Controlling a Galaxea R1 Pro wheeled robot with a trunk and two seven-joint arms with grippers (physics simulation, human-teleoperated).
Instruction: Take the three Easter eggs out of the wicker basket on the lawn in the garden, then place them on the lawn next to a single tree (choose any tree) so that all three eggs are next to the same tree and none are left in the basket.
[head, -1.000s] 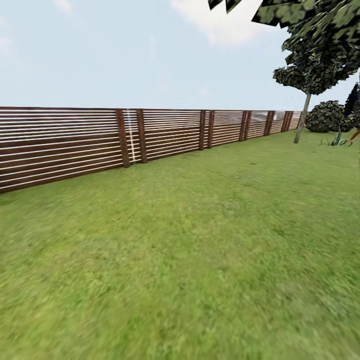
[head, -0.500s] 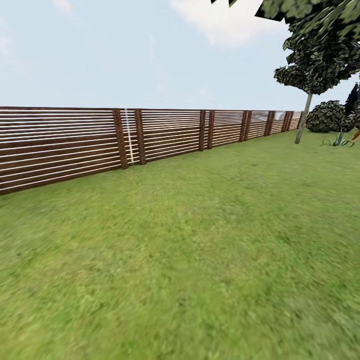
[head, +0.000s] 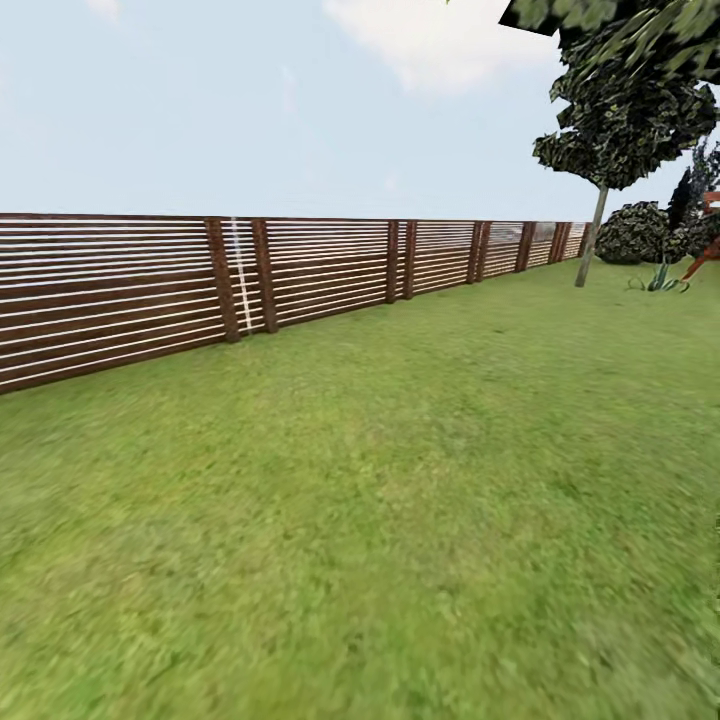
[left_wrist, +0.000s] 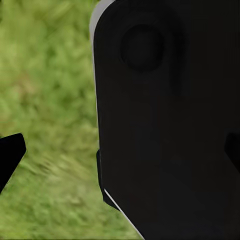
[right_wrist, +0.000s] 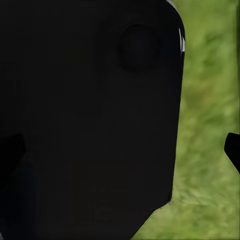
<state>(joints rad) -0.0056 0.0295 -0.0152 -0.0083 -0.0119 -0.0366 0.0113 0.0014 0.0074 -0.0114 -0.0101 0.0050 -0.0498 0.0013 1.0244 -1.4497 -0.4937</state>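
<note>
we are crossing the lawn of the garden, the head view taking in a broad sweep of mottled grass bounded along its far edge by the brown slatted fence. a thin-trunked tree is standing near the fence toward the lawn's far right corner, with dark shrubs and a spiky plant just beside it. the wicker basket, the easter eggs and a thick-trunked tree are not turning up in these pictures, so we are judging that we are on our way, searching for them, and nothing of the task looks done. in the left wrist view a large black robot part is blocking most of the grass, with a dark fingertip of the left gripper poking in at the side; the right wrist view is reading the same, a black body close up and one fingertip of the right gripper at the margin. we are taking this to mean both arms are tucked in close and hanging toward the ground for travel. how wide either gripper stands, we cannot tell; nothing is showing between the tips.
</note>
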